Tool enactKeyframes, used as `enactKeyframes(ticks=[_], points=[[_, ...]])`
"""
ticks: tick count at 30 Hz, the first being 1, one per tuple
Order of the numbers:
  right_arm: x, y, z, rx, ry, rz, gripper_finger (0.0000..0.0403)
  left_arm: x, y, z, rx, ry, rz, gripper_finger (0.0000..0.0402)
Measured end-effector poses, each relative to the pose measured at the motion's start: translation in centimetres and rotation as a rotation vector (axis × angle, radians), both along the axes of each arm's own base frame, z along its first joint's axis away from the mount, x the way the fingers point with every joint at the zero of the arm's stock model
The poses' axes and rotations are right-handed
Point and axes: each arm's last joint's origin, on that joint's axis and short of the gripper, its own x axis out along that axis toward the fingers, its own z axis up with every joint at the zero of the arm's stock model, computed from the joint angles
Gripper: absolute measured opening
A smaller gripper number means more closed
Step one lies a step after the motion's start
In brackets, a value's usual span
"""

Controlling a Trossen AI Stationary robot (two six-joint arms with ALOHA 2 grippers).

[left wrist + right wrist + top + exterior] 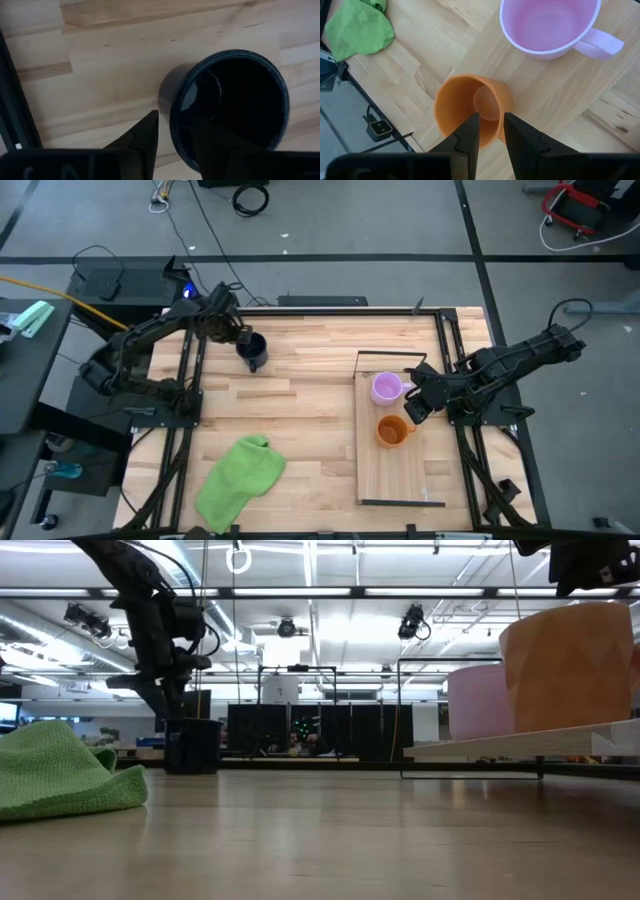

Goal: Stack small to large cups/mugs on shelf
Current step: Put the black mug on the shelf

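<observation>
Fingers of the left gripper point(172, 132) stand spread astride the rim of the black mug point(252, 350), upright near the tabletop's point(300, 395) far left corner. Right gripper point(491, 131) hangs parted over the orange mug point(467, 107), beside the purple mug point(387, 388) on the shelf point(400, 470).

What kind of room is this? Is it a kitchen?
Probably not a kitchen; more likely a robot lab or workshop. Long ceiling lights and equipment racks stand behind the table, and cables trail over the floor.
</observation>
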Motion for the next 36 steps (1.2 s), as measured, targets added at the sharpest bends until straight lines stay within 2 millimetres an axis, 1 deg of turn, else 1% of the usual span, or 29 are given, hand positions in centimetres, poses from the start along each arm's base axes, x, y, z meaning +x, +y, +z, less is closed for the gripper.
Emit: enactKeyframes(ticks=[8,14,21,30,36], points=[[0.0,0.0,0.0,0.008,0.001,-0.016,0.0096,0.5,0.6,-1.2,-0.03,0.026,-0.019,0.0135],[0.0,0.0,0.0,0.008,0.001,-0.016,0.0096,0.8,0.9,-1.8,-0.045,0.034,-0.027,0.0128],[0.0,0.0,0.0,0.0,-0.003,-0.02,0.0096,1.3,1.4,-1.7,-0.03,-0.043,-0.016,0.0101],[0.0,0.0,0.0,-0.003,-0.003,-0.021,0.0097,1.7,1.2,-1.7,-0.023,-0.053,-0.031,0.0035],[0.0,0.0,0.0,-0.008,-0.006,-0.022,0.0096,2.2,0.9,-1.6,-0.015,-0.061,-0.052,0.0031]])
